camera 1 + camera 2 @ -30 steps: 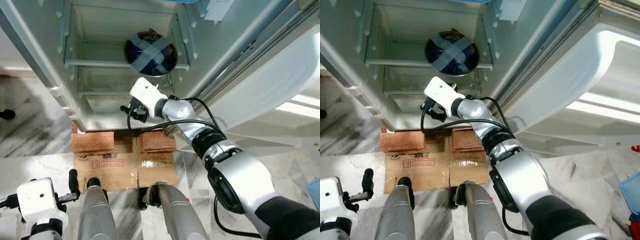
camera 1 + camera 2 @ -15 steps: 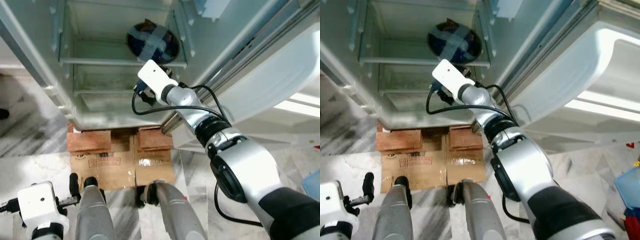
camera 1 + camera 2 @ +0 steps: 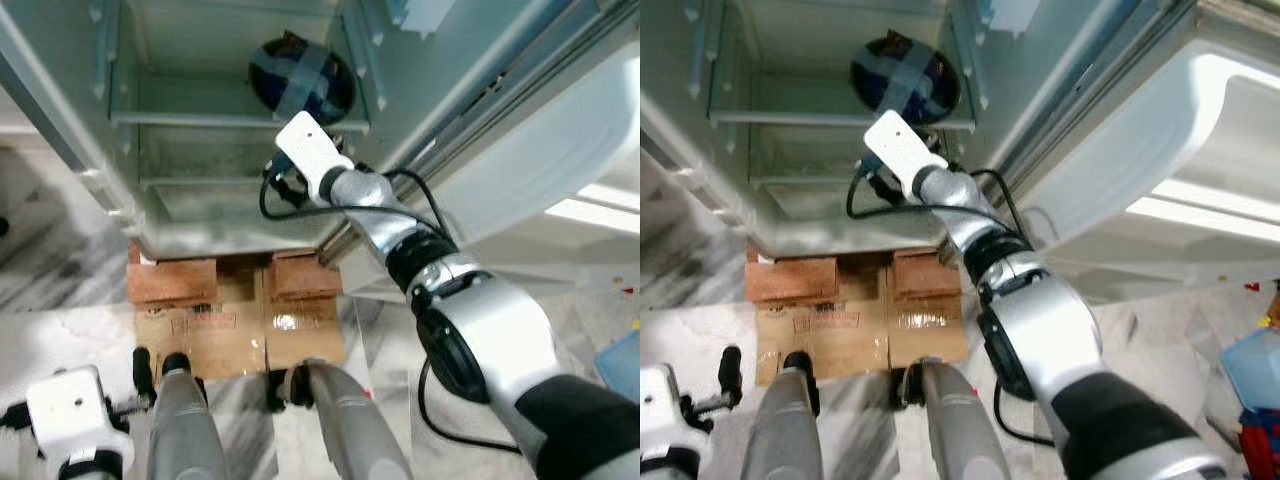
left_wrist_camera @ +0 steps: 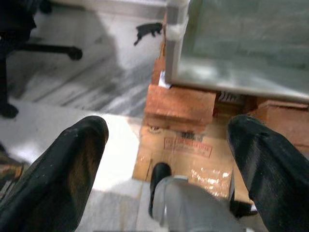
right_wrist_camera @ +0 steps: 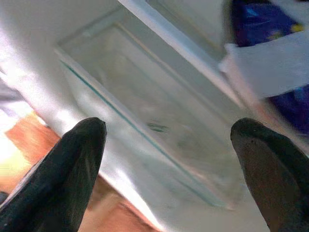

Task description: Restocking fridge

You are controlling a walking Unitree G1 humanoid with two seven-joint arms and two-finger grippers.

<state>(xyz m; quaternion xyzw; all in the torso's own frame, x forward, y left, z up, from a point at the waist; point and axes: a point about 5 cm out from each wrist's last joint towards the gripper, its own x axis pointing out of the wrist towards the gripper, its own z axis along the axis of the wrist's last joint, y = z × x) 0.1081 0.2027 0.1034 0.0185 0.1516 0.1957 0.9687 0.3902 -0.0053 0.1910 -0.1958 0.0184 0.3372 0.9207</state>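
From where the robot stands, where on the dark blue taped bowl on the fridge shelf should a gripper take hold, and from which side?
Grip the taped bowl at its near rim, coming from the open fridge front: it overhangs the glass shelf edge, facing the open right gripper just below.
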